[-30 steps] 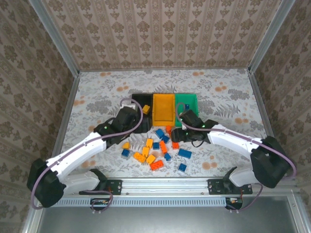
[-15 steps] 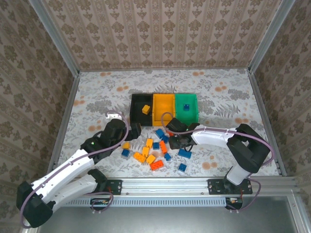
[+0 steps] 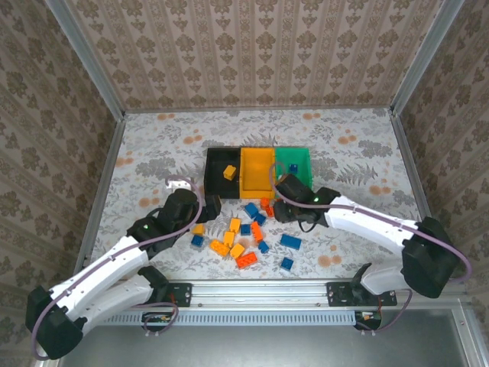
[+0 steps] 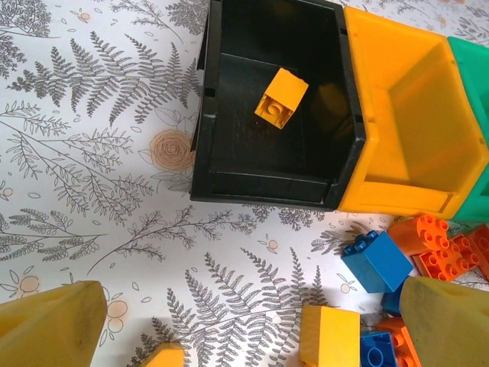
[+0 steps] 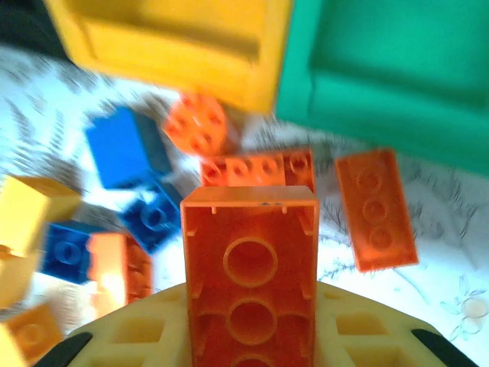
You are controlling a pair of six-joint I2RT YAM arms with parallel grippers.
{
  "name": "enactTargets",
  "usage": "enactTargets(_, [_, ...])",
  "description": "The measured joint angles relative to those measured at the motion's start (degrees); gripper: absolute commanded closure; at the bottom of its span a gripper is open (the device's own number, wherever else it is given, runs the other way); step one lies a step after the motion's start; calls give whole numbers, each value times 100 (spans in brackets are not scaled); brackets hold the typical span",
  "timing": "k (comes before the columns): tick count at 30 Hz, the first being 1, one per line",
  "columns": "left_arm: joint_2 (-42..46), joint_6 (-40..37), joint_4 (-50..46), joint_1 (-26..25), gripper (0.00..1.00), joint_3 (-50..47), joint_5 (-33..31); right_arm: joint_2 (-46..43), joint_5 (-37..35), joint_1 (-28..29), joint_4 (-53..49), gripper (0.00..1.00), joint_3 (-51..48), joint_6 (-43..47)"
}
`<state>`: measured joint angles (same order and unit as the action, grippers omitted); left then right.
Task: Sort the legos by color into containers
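Now | my right hand (image 3: pixel 280 208) clamped on red-orange brick (image 5: pixel 249 260), left hand (image 4: pixel 248 325) apart | risk: I hold only its end, may twist out.

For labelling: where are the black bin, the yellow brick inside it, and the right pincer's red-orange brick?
black bin (image 4: pixel 244 157), left wrist view, bare floor.
yellow brick (image 4: pixel 281 97), left wrist view, its middle.
red-orange brick (image 5: pixel 250 267), right wrist view, hollow underside.
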<state>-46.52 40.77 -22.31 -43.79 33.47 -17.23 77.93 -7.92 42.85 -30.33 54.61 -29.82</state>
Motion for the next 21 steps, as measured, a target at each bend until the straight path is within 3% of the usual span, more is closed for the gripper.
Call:
enactTargets(4, [175, 105, -20, 2, 0, -247, 4, 485, 101, -122, -48, 77, 1108, 251])
enactTargets(14, [649, 323, -264, 7, 0, -396, 31, 3071, 214, -590, -35, 75, 3080, 376])
enactTargets(18, [789, 339, -343, 33, 0, -404, 44, 3512, 192, -658, -138, 71, 3458, 376])
enactTargets(21, [811, 345, -393, 37, 0, -426, 50, 3644, 168, -660, -227, 61, 3633, 365])
